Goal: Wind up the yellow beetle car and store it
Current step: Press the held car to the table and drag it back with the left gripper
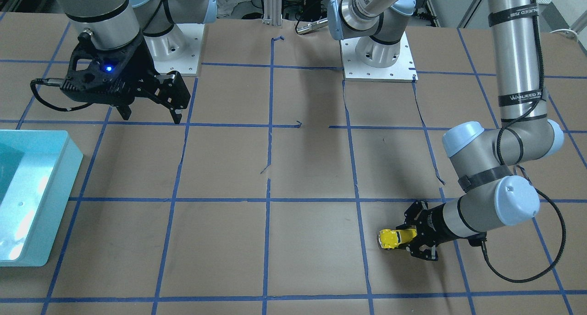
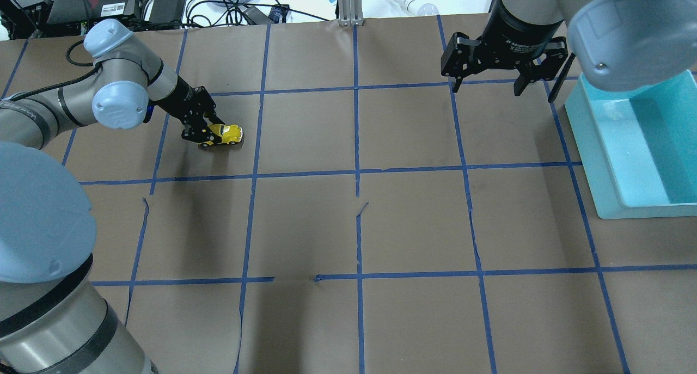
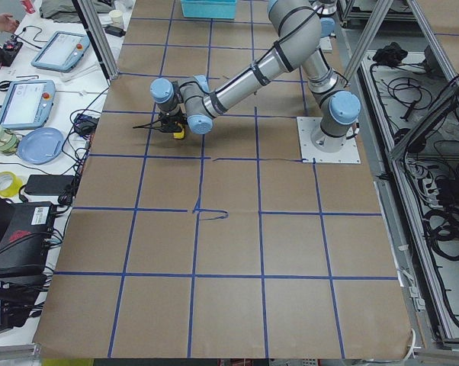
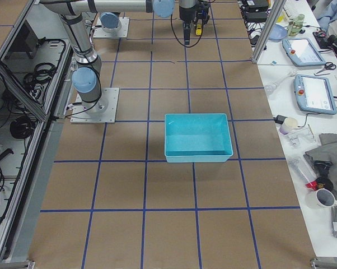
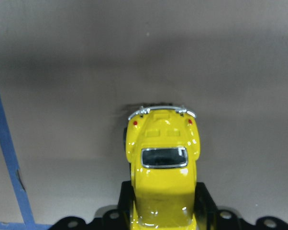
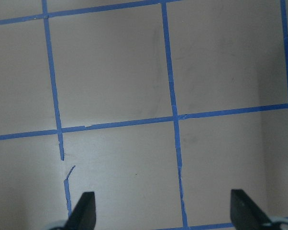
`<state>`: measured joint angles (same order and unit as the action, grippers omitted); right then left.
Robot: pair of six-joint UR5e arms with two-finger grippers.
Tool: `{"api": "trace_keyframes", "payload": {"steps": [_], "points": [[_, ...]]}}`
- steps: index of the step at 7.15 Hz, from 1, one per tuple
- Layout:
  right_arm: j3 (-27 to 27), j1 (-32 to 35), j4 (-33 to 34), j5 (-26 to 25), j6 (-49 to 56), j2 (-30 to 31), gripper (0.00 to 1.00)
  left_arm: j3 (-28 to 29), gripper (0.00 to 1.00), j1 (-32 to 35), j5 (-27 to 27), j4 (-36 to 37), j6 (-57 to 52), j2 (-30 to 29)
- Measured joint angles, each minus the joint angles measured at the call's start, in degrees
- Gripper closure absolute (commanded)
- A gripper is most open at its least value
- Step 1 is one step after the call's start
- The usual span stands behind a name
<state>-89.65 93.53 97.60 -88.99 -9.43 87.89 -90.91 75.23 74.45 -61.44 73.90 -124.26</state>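
The yellow beetle car [image 2: 227,135] sits low at the table, held between the fingers of my left gripper [image 2: 209,136], which is shut on its front half. It shows in the front view [image 1: 393,238] and fills the left wrist view [image 5: 162,167], rear bumper pointing away. My right gripper [image 2: 506,85] is open and empty, hovering above the table beside the teal bin [image 2: 621,161]. Its fingertips [image 6: 84,211] show spread wide in the right wrist view.
The teal bin [image 1: 41,200] stands on the table on my right, and looks empty [image 4: 197,137]. Brown paper with a blue tape grid [image 2: 356,172] covers the table. Cables, tablets and clutter lie beyond the far edge [image 2: 163,4].
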Motion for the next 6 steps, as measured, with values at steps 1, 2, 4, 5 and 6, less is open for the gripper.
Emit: {"api": "trace_keyframes", "payload": {"steps": [1, 2, 4, 5, 6], "points": [[-0.05, -0.01, 0.07, 0.07, -0.02, 0.0, 0.0, -0.25, 1.0, -0.68, -0.01, -0.2, -1.22, 0.23], [-0.07, -0.01, 0.11, 0.11, 0.0, 0.0, 0.0, -0.44, 1.0, -1.08, -0.02, -0.24, -2.18, 0.26], [-0.08, -0.01, 0.14, 0.13, 0.02, 0.0, 0.0, -0.66, 0.4, -1.8, -0.01, -0.28, -3.63, 0.2], [-0.08, -0.01, 0.14, 0.13, 0.02, 0.0, 0.0, -0.68, 0.24, -1.84, 0.05, -0.25, -3.64, 0.32], [-0.09, -0.01, 0.14, 0.13, 0.02, 0.0, 0.0, -0.5, 0.2, -1.66, 0.01, 0.18, -3.3, 0.8]]}}
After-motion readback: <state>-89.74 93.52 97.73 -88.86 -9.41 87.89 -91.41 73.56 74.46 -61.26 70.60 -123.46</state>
